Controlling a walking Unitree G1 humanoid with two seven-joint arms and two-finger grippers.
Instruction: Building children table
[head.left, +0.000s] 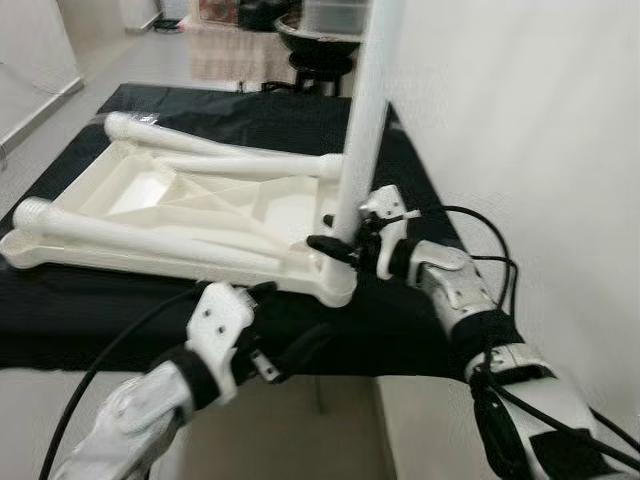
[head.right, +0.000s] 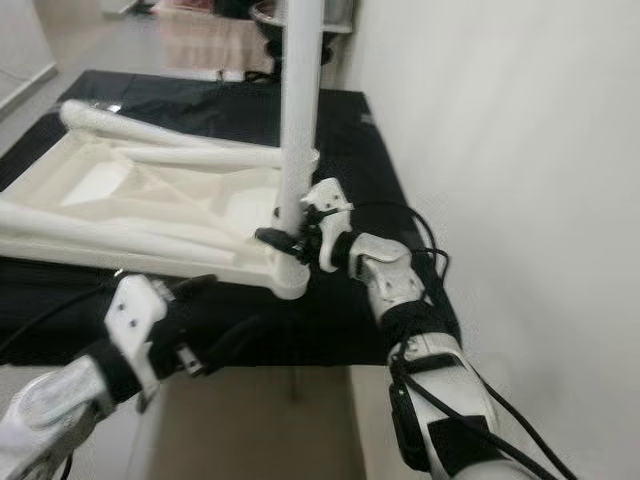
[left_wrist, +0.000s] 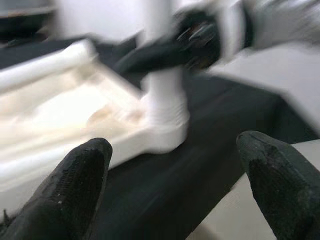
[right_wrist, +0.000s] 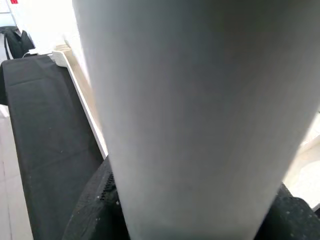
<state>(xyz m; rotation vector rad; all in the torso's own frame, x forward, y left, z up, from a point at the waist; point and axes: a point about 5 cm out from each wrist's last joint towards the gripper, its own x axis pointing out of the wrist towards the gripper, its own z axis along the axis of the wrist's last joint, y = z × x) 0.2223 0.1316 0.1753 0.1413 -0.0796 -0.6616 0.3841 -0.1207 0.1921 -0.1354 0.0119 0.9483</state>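
Leg fitting is the step in hand. Left claw (head.left: 262, 300) hovers at the near edge of the black-covered desk (head.left: 400, 330), fingers spread wide and empty, just short of the tabletop's corner socket (head.left: 335, 285). Right claw (head.left: 335, 245) is clamped around the upright white table leg (head.left: 365, 120) just above that socket. The upturned white children's tabletop (head.left: 190, 210) lies flat on the desk, with three more legs (head.left: 230, 150) lying across it. Judged next: seat the leg fully, keeping it vertical, with the left claw steadying the corner.
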